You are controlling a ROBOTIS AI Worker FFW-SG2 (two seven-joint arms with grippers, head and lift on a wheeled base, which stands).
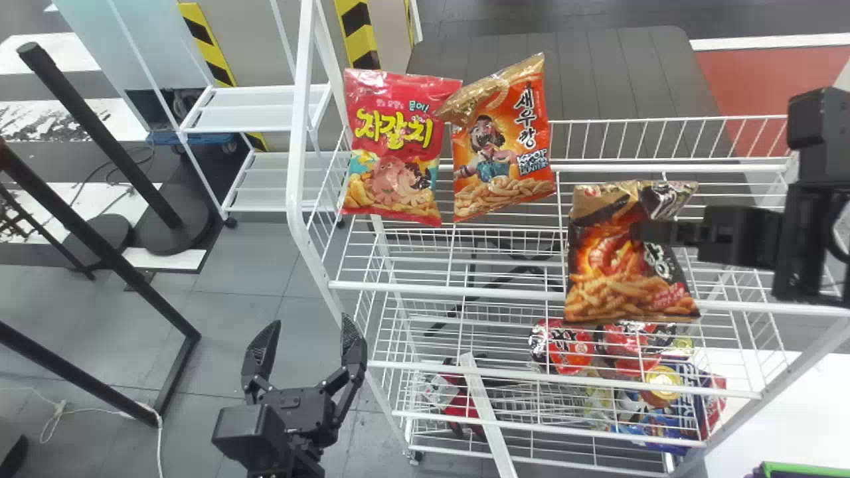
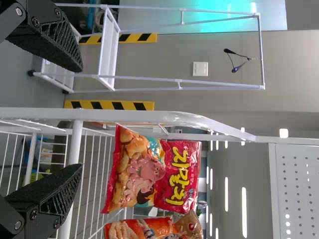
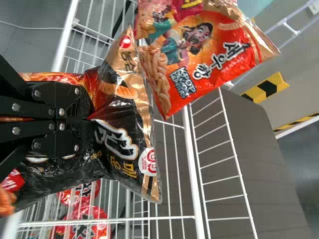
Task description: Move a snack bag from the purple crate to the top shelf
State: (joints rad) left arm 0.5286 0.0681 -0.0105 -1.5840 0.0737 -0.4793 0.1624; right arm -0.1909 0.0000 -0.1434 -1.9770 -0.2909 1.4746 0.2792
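Observation:
My right gripper (image 1: 647, 232) is shut on the black snack bag (image 1: 617, 265), which hangs upright at the top shelf's (image 1: 505, 291) front right. In the right wrist view the gripper (image 3: 89, 117) pinches the middle of the black snack bag (image 3: 117, 144). To its left a red snack bag (image 1: 392, 149) and an orange snack bag (image 1: 506, 156) stand on the top shelf. Whether the black bag touches the shelf, I cannot tell. My left gripper (image 1: 305, 332) waits left of the rack, its fingers spread with nothing between; the left wrist view also has this gripper (image 2: 75, 119).
Lower rack baskets hold red cup noodles (image 1: 564, 345) and other packages. A green-edged crate corner (image 1: 797, 470) is at the bottom right. Black metal stands (image 1: 99, 133) and a white rack (image 1: 255, 109) are on the left.

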